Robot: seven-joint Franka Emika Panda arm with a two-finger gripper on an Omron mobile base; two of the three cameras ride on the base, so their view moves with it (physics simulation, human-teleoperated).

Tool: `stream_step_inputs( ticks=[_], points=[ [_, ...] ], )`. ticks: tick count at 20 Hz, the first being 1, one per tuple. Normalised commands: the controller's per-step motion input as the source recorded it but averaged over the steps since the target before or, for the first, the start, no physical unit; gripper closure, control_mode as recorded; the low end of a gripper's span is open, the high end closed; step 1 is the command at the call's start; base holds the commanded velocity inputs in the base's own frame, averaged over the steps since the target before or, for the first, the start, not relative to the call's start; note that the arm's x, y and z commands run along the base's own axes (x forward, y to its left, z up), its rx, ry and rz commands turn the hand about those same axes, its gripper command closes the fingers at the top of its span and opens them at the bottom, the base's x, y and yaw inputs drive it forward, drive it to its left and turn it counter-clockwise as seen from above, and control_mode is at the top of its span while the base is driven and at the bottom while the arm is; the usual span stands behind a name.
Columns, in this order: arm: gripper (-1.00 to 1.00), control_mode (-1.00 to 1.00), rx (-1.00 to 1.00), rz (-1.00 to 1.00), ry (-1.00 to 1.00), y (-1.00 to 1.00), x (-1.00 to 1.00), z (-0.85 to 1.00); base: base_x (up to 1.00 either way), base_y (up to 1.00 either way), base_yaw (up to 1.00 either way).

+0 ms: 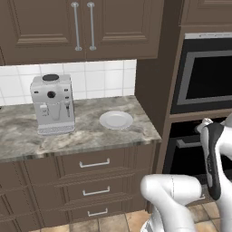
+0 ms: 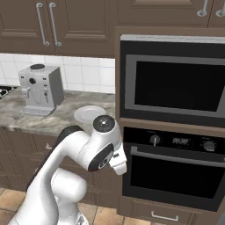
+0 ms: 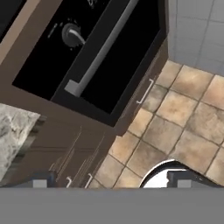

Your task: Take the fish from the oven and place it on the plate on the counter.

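The black oven (image 2: 171,171) sits low in the tall cabinet with its door shut, so the fish is hidden. Its round knob (image 2: 154,139), small display (image 2: 180,141) and silver bar handle (image 2: 176,157) face me. In the hand view the oven (image 3: 113,65) lies above the gripper, with its handle (image 3: 101,48) running diagonally. My gripper (image 3: 113,180) is open, fingertips wide apart with nothing between them, looking down at the oven front and the floor. The white plate (image 1: 116,120) rests empty on the marbled counter (image 1: 86,136), left of the oven; the plate (image 2: 88,113) is partly behind my arm.
A silver coffee machine (image 1: 52,104) stands on the counter left of the plate. A silver-framed dark-window appliance (image 2: 176,83) sits above the oven. Dark brown drawers (image 1: 95,181) with silver handles run under the counter. Tiled floor (image 3: 175,127) spreads in front of the cabinets.
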Motion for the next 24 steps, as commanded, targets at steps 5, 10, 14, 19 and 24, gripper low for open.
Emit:
stream_step_inputs(
  ticks=[5,10,14,19,24],
  points=[
    [-1.00,-1.00,0.10,-0.06,-0.32,-0.68,-0.01,-0.17,0.00,0.00,0.00],
    [-1.00,-1.00,0.08,0.00,-0.34,-0.50,0.00,-0.25,0.00,0.00,0.00],
    [-1.00,-1.00,0.10,0.00,-0.25,-0.32,0.14,-0.38,0.00,0.00,0.00],
    [-1.00,-1.00,0.16,0.00,-0.03,-0.38,0.28,-0.32,0.00,0.00,0.00],
    [-1.00,-1.00,0.27,0.00,0.00,-0.35,0.25,-0.18,0.00,0.00,0.00]
  ],
)
